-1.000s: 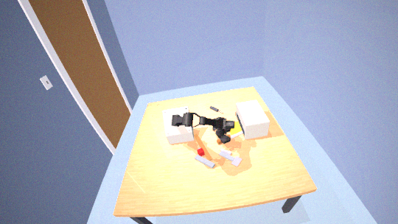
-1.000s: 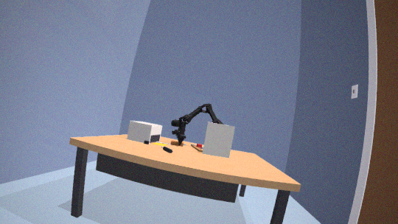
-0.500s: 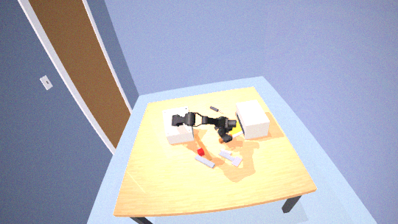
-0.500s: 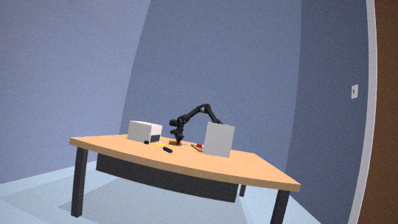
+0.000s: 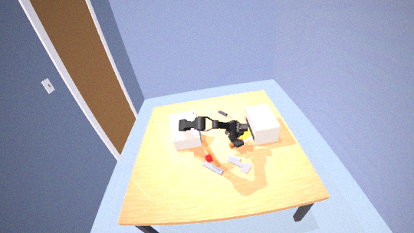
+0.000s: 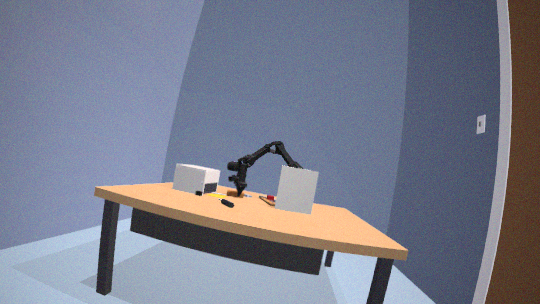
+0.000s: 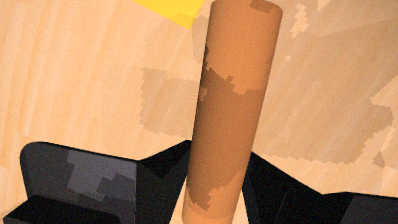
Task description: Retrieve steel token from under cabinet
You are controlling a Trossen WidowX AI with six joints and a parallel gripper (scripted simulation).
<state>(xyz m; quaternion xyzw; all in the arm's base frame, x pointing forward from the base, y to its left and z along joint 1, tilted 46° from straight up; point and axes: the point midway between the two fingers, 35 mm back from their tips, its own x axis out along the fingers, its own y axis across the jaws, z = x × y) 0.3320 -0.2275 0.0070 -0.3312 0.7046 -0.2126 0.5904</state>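
My gripper (image 5: 235, 145) (image 6: 240, 194) (image 7: 216, 151) is shut on a brown wooden cylinder (image 7: 232, 100) (image 6: 233, 193), low over the table in front of the cabinet. The cylinder runs up the wrist view between the two black fingers. The white cabinet (image 5: 264, 124) (image 6: 189, 178) stands beyond the gripper, with a dark opening low on its front. The yellow marked area (image 5: 246, 134) (image 6: 216, 196) (image 7: 175, 9) lies in front of it, partly hidden by the arm in the top view. A thin pale strip (image 5: 248, 139) lies between gripper and cabinet. I cannot make out the token.
A white box (image 5: 187, 143) (image 6: 296, 191) stands at the arm's base. A red block (image 5: 208, 158) (image 6: 270, 197), a grey bar (image 5: 213, 168) and a pale T-shaped piece (image 5: 245, 168) lie on one side. A dark-handled tool (image 5: 222, 113) (image 6: 227, 203) lies on the other.
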